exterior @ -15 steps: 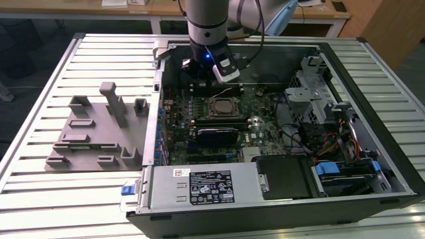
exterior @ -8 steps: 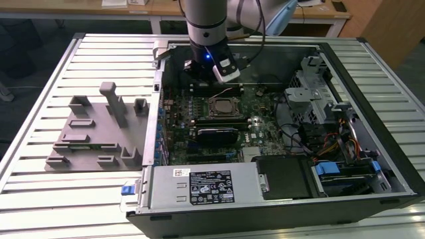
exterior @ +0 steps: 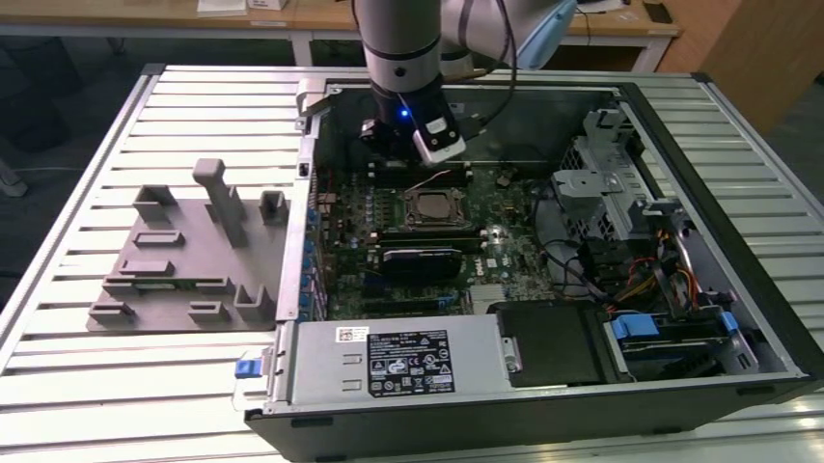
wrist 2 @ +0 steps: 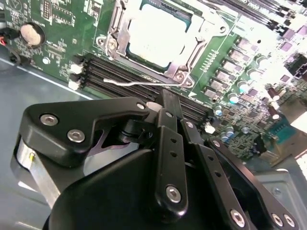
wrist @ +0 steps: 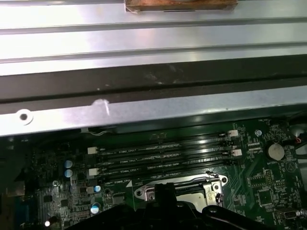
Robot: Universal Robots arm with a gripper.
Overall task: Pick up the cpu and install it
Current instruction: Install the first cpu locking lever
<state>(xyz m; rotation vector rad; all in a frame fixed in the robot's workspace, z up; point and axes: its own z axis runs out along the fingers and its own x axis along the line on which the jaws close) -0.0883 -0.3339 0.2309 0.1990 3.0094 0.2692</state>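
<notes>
Table (exterior: 129,386), one case (exterior: 386,429), one cpu (exterior: 431,205)

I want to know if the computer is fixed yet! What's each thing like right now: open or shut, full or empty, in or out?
computer case, open, lying flat with its side off
cpu, sitting in the socket, silver top up
socket frame, down around the cpu
memory slots, empty
gripper, over the memory slots, apart from the cpu
grey holder, flat on the table, outside the case
</notes>
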